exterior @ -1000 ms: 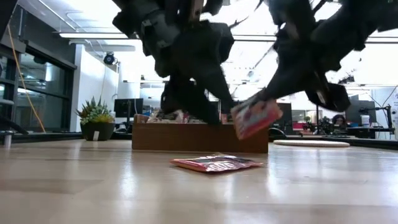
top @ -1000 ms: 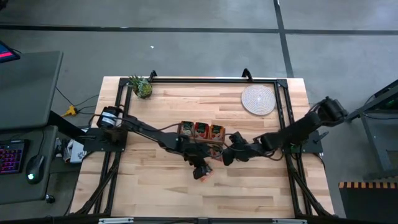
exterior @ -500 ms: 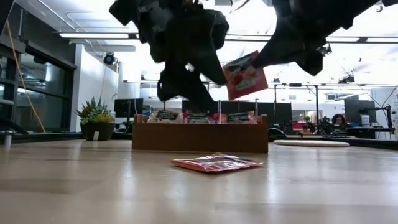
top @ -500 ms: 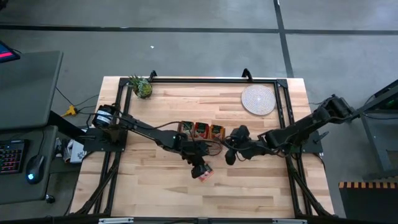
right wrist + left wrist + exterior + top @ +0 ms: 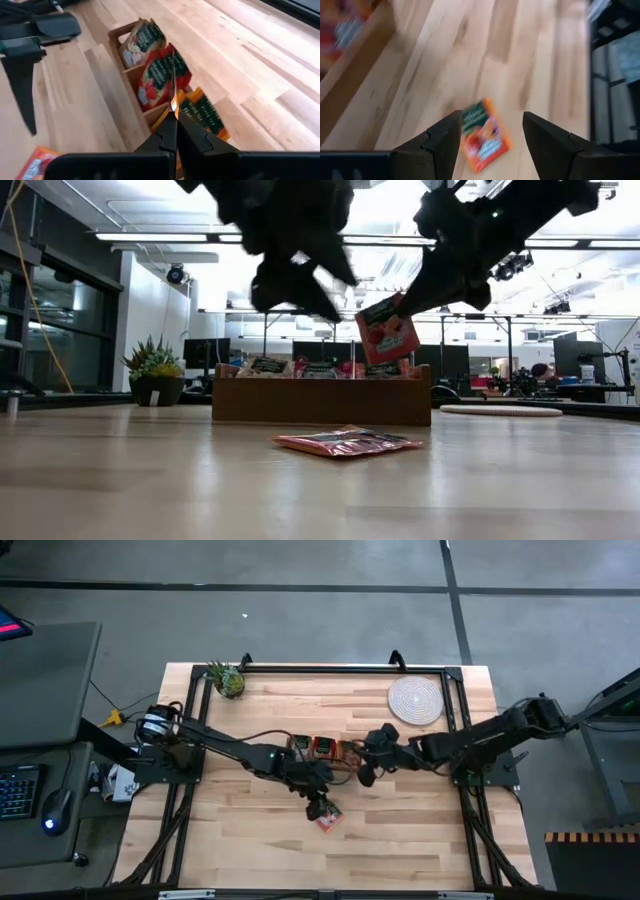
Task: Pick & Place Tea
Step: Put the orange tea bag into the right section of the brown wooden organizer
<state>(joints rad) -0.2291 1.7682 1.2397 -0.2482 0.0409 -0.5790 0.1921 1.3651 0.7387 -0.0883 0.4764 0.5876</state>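
One orange-red tea sachet (image 5: pixel 329 821) lies flat on the table near the middle, also in the low view (image 5: pixel 346 442) and the left wrist view (image 5: pixel 483 136). My left gripper (image 5: pixel 318 804) hovers open just above it, a finger on either side (image 5: pixel 490 131). A second sachet (image 5: pixel 387 331) hangs from my shut right gripper (image 5: pixel 366 778), just in front of the long wooden box (image 5: pixel 324 750). Its compartments hold several more sachets (image 5: pixel 150 55). My right gripper pinches the sachet's green upper end (image 5: pixel 383 307) between its two shut fingers. The fingers slant down from the table's right side. The sachet hangs upright below them, clear of the table and the box; the right wrist view shows it edge-on (image 5: pixel 173 85).
A round pale woven mat (image 5: pixel 415 700) lies at the far right. A small potted plant (image 5: pixel 227 680) stands at the far left corner. Black frame rails (image 5: pixel 455 720) run along the table's sides. Bare wood lies in front of the box.
My left gripper has risen from the sachet on the table and stayed open; that sachet has not moved. My right gripper has gone up and toward the box and has rolled. Its sachet, tilted before, now hangs upright and higher.
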